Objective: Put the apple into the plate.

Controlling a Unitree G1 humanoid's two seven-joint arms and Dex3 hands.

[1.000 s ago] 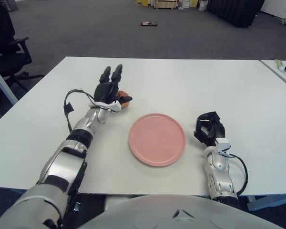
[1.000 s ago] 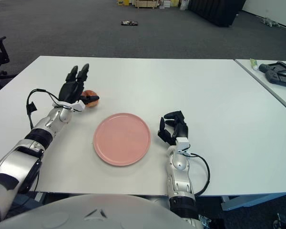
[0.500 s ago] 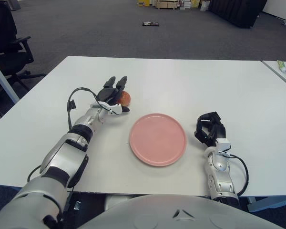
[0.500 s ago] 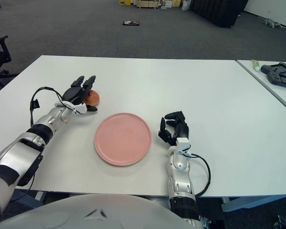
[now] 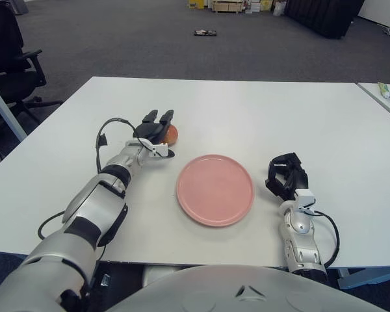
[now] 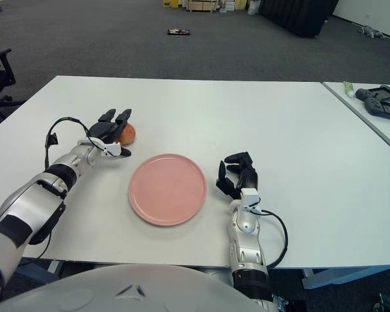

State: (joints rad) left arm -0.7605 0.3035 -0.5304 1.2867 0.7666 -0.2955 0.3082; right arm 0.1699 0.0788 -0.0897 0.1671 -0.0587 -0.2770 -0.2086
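Observation:
A reddish-orange apple sits on the white table, left of and slightly behind the pink plate. My left hand is low over the table against the apple's left side, its fingers stretched forward past the fruit and its thumb below, not closed around it. Most of the apple's left half is hidden by the hand. The plate holds nothing. My right hand shows just right of the plate with its fingers curled and nothing in them.
A second table with a green tube and a black controller stands at the far right. An office chair is off the table's left side. Grey carpet lies beyond the far edge.
My left hand has dropped from raised above the apple to low beside it, its fingers pointing forward beside the fruit. The apple, plate and right hand have not moved.

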